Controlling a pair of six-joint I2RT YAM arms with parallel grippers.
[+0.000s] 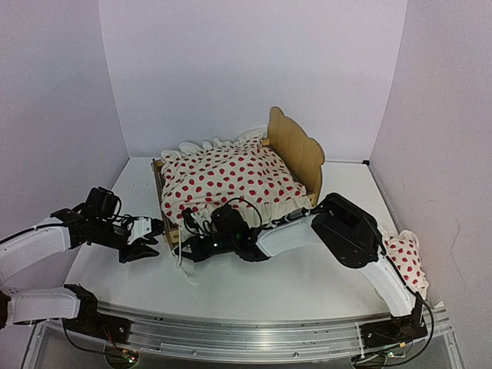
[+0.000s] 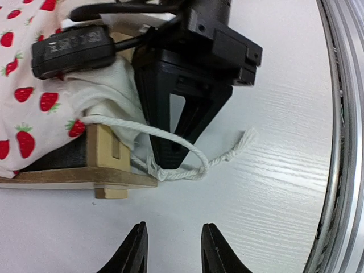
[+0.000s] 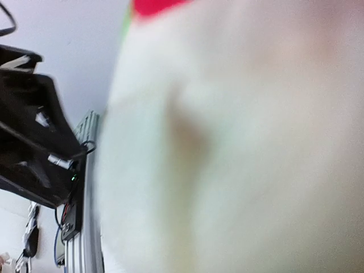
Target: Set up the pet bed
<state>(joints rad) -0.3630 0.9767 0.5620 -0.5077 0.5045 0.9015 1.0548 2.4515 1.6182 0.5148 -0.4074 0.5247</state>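
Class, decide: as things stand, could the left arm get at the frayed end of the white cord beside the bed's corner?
Probably yes. The left gripper, open, faces the cord across bare table. The right gripper, shut, stands at the cord's knot, but the frayed end lies off to its side, uncovered.

Left arm [image 1: 34, 246] folded low, reached inward; left gripper [image 2: 170, 253] seen with jaws parted; right arm [image 1: 350, 231] stretched across; right gripper [image 2: 170, 159] clamped shut; 2 grippers faced tip to tip.
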